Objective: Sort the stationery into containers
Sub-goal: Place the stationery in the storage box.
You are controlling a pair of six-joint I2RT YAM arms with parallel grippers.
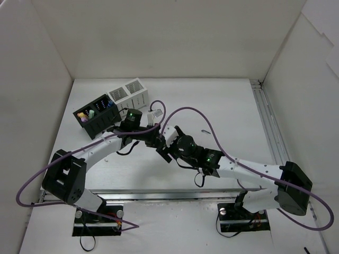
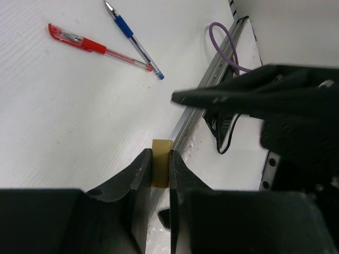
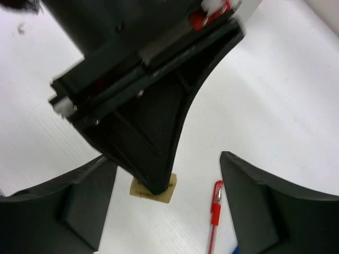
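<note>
Tan eraser block point(image 2: 160, 165) was pinched between the pressed-together fingers of the left pincer point(image 2: 160, 156), near the middle of the white bench point(image 1: 222, 106). The right pincer point(image 3: 165, 159) was spread wide, its two fingers flanking the left pincer's tip without touching the block. A red pen point(image 2: 98, 47) and a blue pen point(image 2: 132, 39) lay close by on the bench, their tips nearly meeting. Well apart, at the back left, the black organiser point(image 1: 100, 126) stood just beside the white mesh organiser point(image 1: 135, 98).
</note>
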